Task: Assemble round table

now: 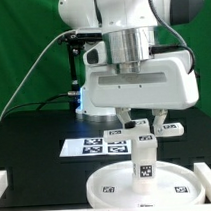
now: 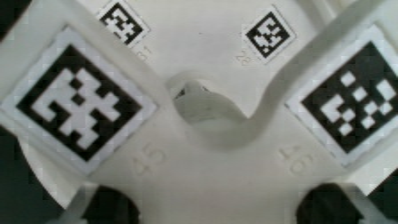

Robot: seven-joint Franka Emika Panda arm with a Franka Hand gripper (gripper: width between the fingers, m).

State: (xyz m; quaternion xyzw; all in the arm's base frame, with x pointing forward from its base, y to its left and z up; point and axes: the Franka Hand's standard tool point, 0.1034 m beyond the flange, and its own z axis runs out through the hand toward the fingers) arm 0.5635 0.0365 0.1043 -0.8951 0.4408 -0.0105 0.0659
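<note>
The large round disc (image 1: 118, 188) lies flat at the front of the black table. The thick cylindrical leg (image 1: 145, 159) stands upright on the disc's middle, with tags on its side. The cross-shaped foot piece (image 1: 171, 127) sits on top of the leg, its tagged arms sticking out to both sides. My gripper (image 1: 144, 122) hangs straight above it, its fingers closed on the foot piece. In the wrist view the foot piece (image 2: 196, 150) fills the picture, with tags on its arms and a rounded notch between them. My gripper (image 2: 226, 205) has the middle of the cross between its dark fingertips (image 2: 107, 205).
The marker board (image 1: 94, 146) lies flat on the table behind the disc, toward the exterior view's left. White rails stand at the front corners, one at the exterior view's left (image 1: 2, 184) and one at its right (image 1: 210, 173). A green backdrop stands behind the arm.
</note>
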